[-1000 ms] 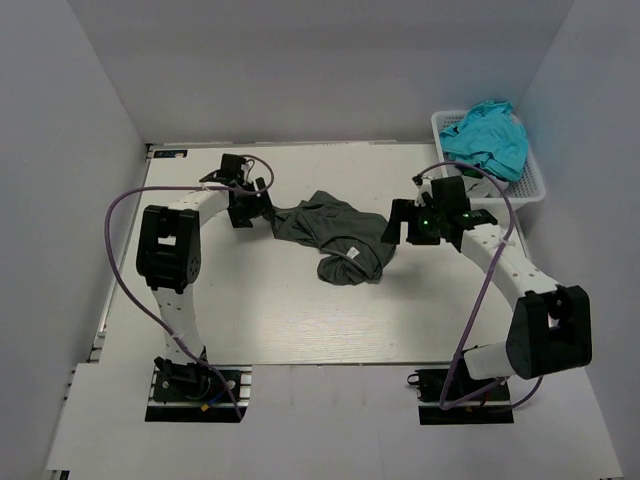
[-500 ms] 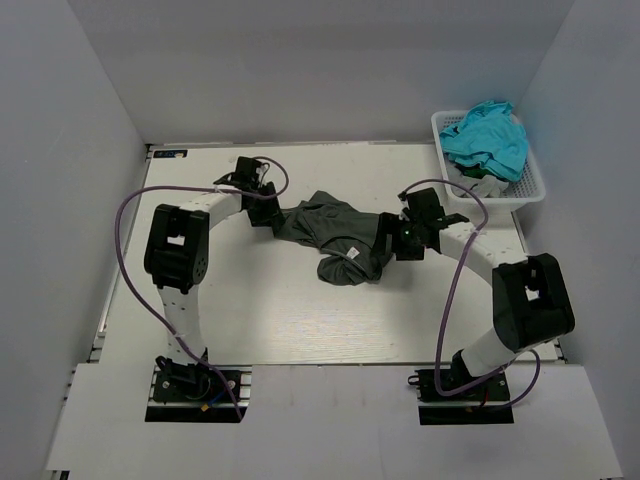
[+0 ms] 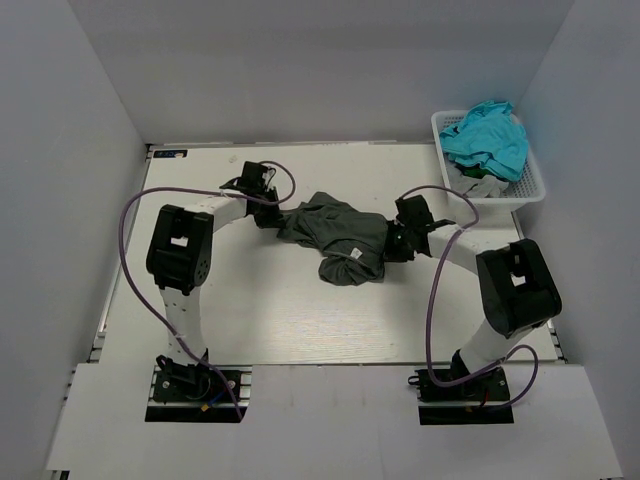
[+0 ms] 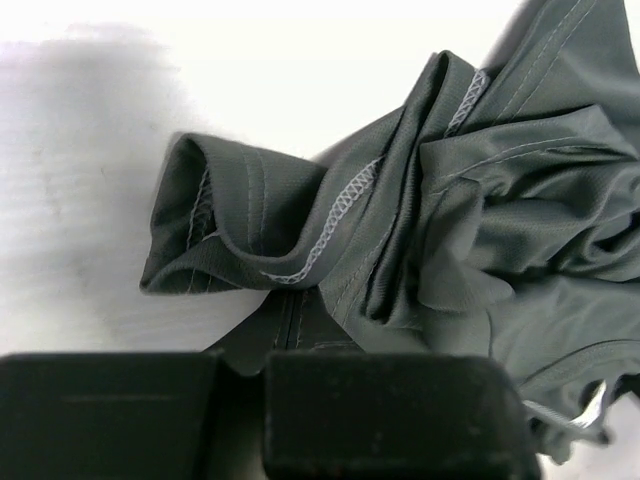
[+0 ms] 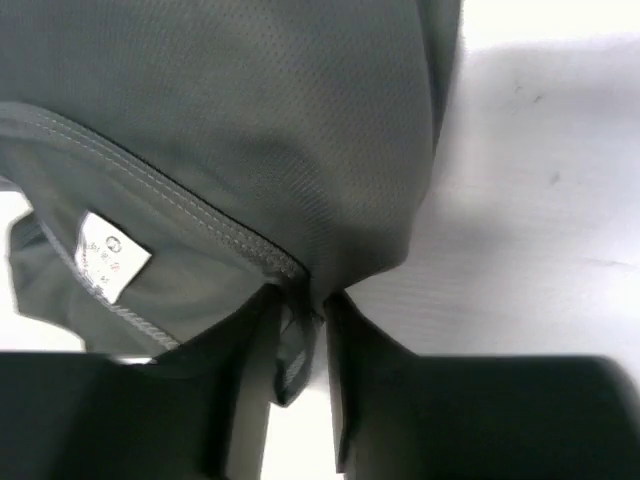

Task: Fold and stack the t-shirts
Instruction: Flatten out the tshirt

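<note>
The dark grey t-shirt is lying crumpled mid-frame on the bench. The left jaws are pinching its left edge, and the right jaws are clamping a fold of cloth at its right edge. A turquoise t-shirt is sitting in the basket at upper right.

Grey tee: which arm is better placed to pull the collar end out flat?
Right. The right gripper pinches the grey tee beside the white label; the left gripper holds the opposite end.

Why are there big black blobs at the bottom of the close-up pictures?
Left wrist view: that is the left gripper, close up and dark, while the shirt stitching is crisp. Right wrist view: the right gripper, with soft shadow on the table. Top view: even light.
</note>
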Robot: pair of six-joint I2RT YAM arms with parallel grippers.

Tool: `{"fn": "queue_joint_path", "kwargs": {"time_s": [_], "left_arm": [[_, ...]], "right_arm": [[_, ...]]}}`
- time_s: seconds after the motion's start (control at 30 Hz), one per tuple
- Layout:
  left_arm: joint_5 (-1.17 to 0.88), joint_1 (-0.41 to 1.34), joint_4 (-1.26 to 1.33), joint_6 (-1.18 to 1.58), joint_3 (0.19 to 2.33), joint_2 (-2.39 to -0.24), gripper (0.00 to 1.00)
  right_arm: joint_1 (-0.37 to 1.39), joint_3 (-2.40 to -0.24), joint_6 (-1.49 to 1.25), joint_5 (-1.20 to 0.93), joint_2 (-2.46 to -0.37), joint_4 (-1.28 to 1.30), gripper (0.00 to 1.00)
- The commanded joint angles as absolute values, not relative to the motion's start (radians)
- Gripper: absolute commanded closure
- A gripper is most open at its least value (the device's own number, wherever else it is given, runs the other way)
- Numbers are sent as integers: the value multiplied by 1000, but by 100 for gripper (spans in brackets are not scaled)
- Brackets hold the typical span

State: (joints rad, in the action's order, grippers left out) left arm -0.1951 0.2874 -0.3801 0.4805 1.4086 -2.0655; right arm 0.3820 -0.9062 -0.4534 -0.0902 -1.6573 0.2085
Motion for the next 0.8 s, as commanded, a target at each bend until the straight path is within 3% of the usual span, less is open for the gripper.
{"fn": "queue_joint_path", "kwargs": {"time_s": [0.0,0.2,0.53,0.77], "left_arm": [[-146,295,-403,457,1358,-1984,100],[46,295,-454,494,1356,-1838,100],[412,275,-584,569,1345,-1428,100],[483,275,-624,569,1413,-1162,100]], "right_arm": [[388,-946,-462,-14,-1646,166,100],[379,-953,-485,107,-1458,193,100],[330,-1149,-467,431,-1229,426,100],[308,-1245,-397,492,-1075,451,100]]}}
